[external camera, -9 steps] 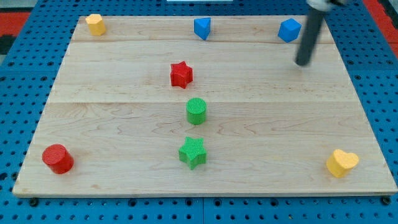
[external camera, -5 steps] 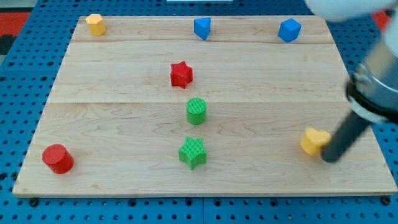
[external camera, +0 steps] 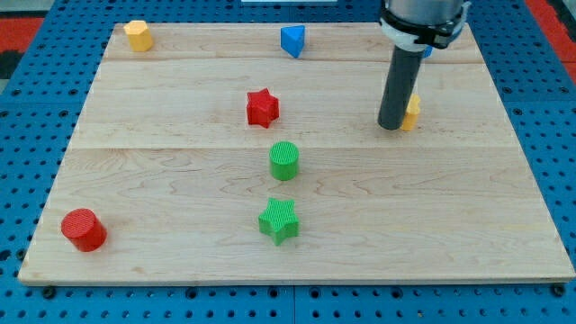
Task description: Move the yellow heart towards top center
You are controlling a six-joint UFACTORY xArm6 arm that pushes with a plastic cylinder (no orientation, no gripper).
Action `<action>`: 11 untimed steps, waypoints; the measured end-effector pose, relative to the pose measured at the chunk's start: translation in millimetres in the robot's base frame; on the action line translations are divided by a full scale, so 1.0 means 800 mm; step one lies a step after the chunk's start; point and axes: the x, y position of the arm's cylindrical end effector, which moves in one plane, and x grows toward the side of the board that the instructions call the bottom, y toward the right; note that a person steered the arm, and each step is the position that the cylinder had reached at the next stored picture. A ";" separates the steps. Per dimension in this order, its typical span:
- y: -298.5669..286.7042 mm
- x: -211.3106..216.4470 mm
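The yellow heart (external camera: 412, 112) lies in the upper right part of the wooden board (external camera: 180, 180), mostly hidden behind the dark rod. My tip (external camera: 390, 126) rests on the board touching the heart's left side. Only a small yellow sliver of the heart shows to the right of the rod.
A yellow block (external camera: 137, 34) sits at the top left corner. A blue block (external camera: 292, 40) sits at top centre. A second blue block is almost hidden behind the arm at top right. A red star (external camera: 262, 107), green cylinder (external camera: 283, 160), green star (external camera: 279, 220) and red cylinder (external camera: 84, 229) also lie on the board.
The yellow heart went from the lower right corner up and leftwards to the upper right area. My tip swung down behind it, then moved up with it.
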 end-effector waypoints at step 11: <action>-0.115 -0.119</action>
